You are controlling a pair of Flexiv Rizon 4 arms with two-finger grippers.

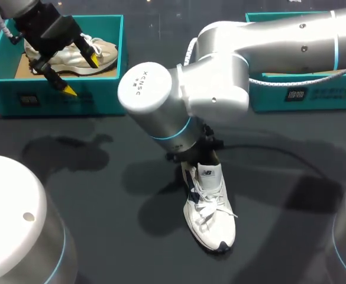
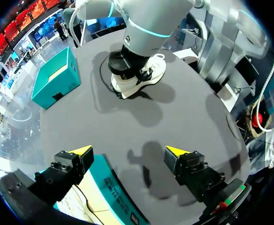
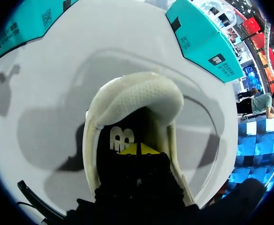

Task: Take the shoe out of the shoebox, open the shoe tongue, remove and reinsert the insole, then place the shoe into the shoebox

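Left jaws hang apart over the shoebox [image 1: 48, 94] at the worktop's far left corner; right jaws sit inside the shoe [image 1: 211, 207] mid-worktop, and they are shut. Best pinch the insole near the heel and lift gently. Shoe's long axis runs far-to-near, toe toward the near edge

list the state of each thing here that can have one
white shoe: upright on the table, outside both boxes
beige shoe: lying in the left shoebox
left shoebox: open
right shoebox: open
left gripper: open, empty, over the left shoebox
right gripper: down inside the white shoe's opening
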